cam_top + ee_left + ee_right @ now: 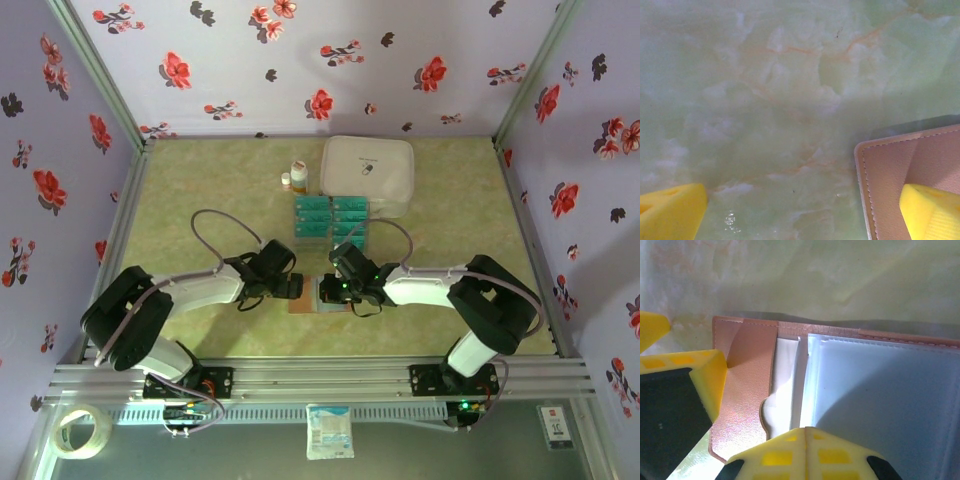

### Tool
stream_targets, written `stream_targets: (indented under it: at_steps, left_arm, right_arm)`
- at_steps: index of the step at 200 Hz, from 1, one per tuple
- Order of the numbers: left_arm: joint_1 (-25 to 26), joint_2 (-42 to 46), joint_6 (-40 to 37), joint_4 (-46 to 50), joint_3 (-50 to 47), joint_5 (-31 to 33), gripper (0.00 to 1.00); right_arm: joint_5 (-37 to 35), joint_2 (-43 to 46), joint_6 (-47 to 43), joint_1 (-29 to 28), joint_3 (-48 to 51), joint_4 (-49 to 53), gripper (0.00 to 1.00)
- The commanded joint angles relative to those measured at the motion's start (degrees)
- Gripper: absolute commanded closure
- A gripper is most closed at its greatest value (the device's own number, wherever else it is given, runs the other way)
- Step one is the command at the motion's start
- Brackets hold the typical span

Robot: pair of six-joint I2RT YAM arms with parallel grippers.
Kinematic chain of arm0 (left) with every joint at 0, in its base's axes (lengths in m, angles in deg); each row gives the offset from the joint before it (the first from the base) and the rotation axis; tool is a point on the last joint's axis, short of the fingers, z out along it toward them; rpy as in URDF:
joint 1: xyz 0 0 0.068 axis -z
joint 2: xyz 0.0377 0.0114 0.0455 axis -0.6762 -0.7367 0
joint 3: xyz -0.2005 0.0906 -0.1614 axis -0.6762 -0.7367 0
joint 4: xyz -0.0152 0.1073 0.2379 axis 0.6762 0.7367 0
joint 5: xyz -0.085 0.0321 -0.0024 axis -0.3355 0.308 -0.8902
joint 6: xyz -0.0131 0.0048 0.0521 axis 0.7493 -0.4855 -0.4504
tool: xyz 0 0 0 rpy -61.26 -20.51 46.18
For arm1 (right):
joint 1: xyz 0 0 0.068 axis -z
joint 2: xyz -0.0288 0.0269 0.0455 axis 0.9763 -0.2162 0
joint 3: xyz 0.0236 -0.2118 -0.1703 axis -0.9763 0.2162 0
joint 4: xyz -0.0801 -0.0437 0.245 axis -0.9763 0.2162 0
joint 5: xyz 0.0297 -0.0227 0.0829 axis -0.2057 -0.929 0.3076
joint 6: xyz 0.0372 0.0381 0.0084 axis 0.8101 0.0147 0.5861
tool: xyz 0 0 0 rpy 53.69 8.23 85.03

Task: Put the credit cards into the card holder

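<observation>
**Holder open, cards not yet loaded**

On the table [200, 200], behind the white case [367, 172], nothing concerns the task. Just in front of the case sits the clear tray [295, 222], and the cards [314, 212] lie in it in two columns, well apart from either gripper.

The holder [306, 305] lies open near the table's front edge, between the two grippers. Its pale sleeves [880, 390] show no card in the right wrist view, so the loading looks barely begun.

The left gripper [290, 287] has its jaws wide apart, one finger [930, 212] over the holder's corner. The right gripper [345, 288] sits over the holder with its jaws together. Whether they pinch anything I cannot tell.
</observation>
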Motion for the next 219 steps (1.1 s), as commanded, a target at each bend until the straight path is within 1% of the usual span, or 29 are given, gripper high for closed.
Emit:
stream_targets:
  at_steps: [1, 43, 69, 121, 147, 186, 219]
  left_arm:
    - [0.3, -1.6, 1.4, -0.7, -1.8, 2.2, 0.0]
    - [0.4, -0.9, 2.2, -1.5, -1.2, 2.8, 0.0]
    - [0.3, 1.0, 3.2, 0.5, 0.2, 3.4, 0.0]
    - [0.4, 6.8, 6.2, 8.5, 4.2, 6.1, 0.0]
    - [0.7, 9.6, 8.0, 13.2, 7.1, 6.9, 0.0]
    - [2.6, 11.2, 9.6, 16.7, 9.1, 7.6, 0.0]
    - [4.4, 8.9, 8.6, 17.9, 9.6, 9.1, 0.0]
  right_arm:
    - [0.2, -1.2, 0.5, 0.3, 0.7, 0.3, 0.92]
    - [1.8, 1.1, 0.3, 0.2, -0.1, 1.1, 0.83]
    - [2.4, 3.8, -1.0, 0.3, -0.9, 3.3, 0.76]
    - [1.7, 10.0, -8.1, 1.2, -4.6, 13.8, 0.6]
    - [0.3, 13.4, -10.7, 3.5, -5.5, 19.1, 0.51]
    - [0.9, 16.6, -12.6, 7.7, -4.9, 21.7, 0.48]
    - [0.8, 15.8, -12.5, 8.4, -5.7, 21.8, 0.47]
